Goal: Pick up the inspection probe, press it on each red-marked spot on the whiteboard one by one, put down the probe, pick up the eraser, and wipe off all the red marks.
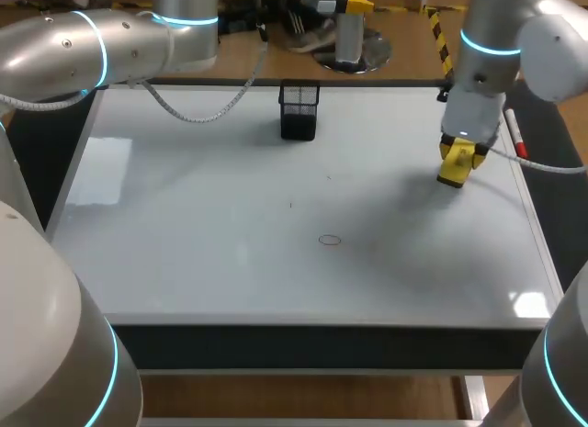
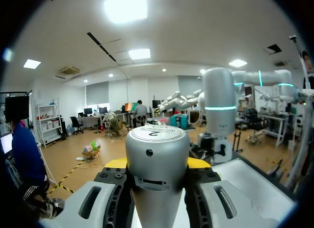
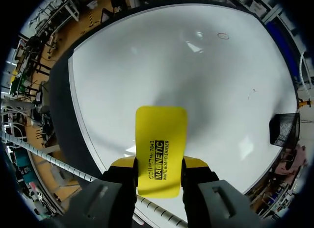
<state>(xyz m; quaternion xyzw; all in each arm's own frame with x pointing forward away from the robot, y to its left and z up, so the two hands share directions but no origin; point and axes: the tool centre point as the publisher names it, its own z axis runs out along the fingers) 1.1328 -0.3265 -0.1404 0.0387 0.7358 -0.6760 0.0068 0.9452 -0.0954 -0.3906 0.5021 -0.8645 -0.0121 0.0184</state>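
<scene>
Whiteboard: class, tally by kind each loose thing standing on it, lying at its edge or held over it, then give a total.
Eraser: 1
Cup: 1
Pen: 1
Probe: 1
Total: 4

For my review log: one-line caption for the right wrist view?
Right arm's jaws grip the yellow eraser over the whiteboard, a ring mark far ahead.
</scene>
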